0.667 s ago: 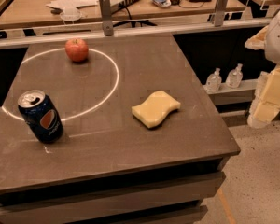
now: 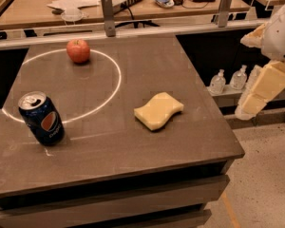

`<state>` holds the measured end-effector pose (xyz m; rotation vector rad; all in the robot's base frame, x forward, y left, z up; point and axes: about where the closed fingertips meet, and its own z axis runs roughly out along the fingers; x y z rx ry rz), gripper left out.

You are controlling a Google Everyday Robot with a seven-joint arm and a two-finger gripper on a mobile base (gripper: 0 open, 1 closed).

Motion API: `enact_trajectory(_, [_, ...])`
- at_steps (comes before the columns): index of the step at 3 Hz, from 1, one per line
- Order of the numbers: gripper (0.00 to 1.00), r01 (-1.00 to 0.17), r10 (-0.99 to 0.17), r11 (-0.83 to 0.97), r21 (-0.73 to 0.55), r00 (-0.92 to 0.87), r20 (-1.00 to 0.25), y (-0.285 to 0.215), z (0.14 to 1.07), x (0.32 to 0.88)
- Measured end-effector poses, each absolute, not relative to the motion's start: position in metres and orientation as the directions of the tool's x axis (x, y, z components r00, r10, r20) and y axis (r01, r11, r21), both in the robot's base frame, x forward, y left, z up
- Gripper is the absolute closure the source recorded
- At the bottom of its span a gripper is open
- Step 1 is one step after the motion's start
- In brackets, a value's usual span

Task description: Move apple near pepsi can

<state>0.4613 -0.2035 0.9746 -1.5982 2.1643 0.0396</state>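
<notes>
Nothing has shifted, so the reach seems unstarted: the apple [image 2: 78, 50] sits far back on the surface [image 2: 147, 170], well apart from the pepsi can [image 2: 41, 118]; the tool [image 2: 256, 96] hangs off its right side, wide open.

We log a dark grey table [image 2: 133, 146] with a white ring [image 2: 115, 87] on its top. Behind it runs a metal rail [image 2: 161, 30] on two posts, then a cluttered wooden desk [image 2: 33, 11]. To the right, speckled floor [image 2: 266, 175] and clear bottles [image 2: 228, 80] on a low shelf [image 2: 223, 95]. The gripper [image 2: 251, 103] hangs beside them, off the table's right edge.
</notes>
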Motion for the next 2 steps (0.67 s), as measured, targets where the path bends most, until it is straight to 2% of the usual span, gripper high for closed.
enact_trajectory(1, [0.00, -0.858, -0.760, 0.464, -0.221, -0.257, -0.597, -0.184, 0.969, 0.507])
enact_trajectory(2, [0.00, -0.815, -0.648, 0.542, -0.202, -0.253, -0.719, -0.166, 0.960, 0.547])
